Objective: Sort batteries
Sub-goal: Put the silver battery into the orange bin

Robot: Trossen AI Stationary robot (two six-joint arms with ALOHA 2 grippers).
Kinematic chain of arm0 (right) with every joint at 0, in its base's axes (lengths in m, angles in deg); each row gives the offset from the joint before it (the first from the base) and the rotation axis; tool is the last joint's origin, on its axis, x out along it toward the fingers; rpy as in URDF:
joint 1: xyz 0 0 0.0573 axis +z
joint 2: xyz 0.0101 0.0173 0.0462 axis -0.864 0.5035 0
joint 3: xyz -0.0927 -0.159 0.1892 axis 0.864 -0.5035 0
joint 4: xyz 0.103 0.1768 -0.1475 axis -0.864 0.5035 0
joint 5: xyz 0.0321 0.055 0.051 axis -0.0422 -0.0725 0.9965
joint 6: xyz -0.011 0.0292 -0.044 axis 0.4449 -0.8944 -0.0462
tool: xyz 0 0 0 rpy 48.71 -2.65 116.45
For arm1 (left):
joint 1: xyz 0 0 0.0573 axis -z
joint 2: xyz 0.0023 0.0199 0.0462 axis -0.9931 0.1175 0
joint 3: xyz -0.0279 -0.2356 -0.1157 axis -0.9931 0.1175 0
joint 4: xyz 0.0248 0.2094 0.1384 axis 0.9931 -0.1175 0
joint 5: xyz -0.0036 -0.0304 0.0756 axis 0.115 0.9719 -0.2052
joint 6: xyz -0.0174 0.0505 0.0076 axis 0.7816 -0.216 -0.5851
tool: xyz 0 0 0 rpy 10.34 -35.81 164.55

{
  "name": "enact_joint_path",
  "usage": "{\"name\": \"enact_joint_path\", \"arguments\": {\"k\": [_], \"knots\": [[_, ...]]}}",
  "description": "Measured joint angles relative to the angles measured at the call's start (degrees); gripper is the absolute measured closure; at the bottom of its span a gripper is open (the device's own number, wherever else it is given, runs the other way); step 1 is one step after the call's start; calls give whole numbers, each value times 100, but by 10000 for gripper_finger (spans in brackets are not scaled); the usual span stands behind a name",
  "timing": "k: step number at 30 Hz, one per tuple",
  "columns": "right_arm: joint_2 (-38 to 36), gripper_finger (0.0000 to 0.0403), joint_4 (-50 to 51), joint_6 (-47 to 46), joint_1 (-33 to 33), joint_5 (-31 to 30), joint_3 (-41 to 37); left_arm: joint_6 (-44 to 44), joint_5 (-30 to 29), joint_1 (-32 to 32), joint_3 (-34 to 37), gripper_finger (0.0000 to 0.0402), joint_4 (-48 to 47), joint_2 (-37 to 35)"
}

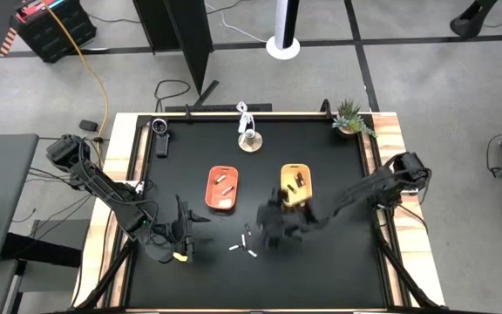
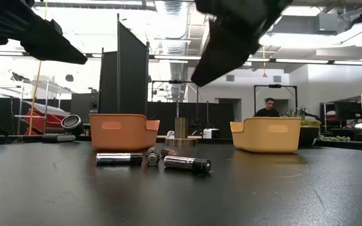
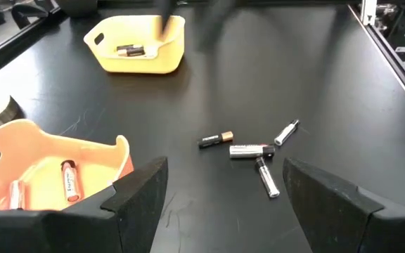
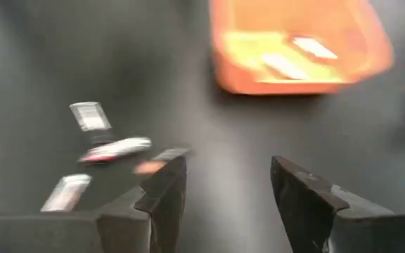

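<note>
Several small batteries (image 3: 250, 150) lie loose on the black table near its near edge, also seen as batteries (image 1: 247, 242) and batteries (image 2: 187, 164). Some are silvery, one is dark with a coppery end. The orange tray (image 1: 222, 188) holds two silvery cells (image 3: 69, 179). The yellow tray (image 1: 296, 183) holds dark cells (image 3: 129, 50). My left gripper (image 3: 225, 169) hovers open left of the loose batteries, facing them. My right gripper (image 4: 227, 169) is open and blurred, just right of the batteries, near the yellow tray; my right gripper (image 1: 268, 228) is above the table.
A small potted plant (image 1: 351, 118) stands at the far right corner. A small cylindrical stand (image 1: 249, 139) and a dark device (image 1: 159, 135) sit near the far edge. A person (image 2: 269, 108) is in the room beyond. Bare black table (image 1: 338, 270) lies at near right.
</note>
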Motion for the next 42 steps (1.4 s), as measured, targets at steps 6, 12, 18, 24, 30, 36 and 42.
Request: {"name": "enact_joint_path", "arguments": {"k": [6,12,18,24,30,36,42], "knots": [[737,193,-566,-254,647,79,295,18,-16,-11,-4,125,-34,0],[1363,212,-581,-784,933,72,763,18,-41,-16,-4,125,-36,-1],[1885,221,-272,-1242,947,76,1047,20,-44,-22,-4,125,-41,0],[1976,221,-167,-1493,947,79,1072,22,-46,-22,-4,125,-49,-2],[1976,221,-336,-1505,1013,197,1073,8,-72,-22,-4,125,-70,-1],[1976,221,-335,-1664,1053,234,1073,0,-83,-22,-4,125,-70,-2],[2148,221,-267,-1822,1050,309,1070,2,-92,-22,-4,125,-72,-1]]}}
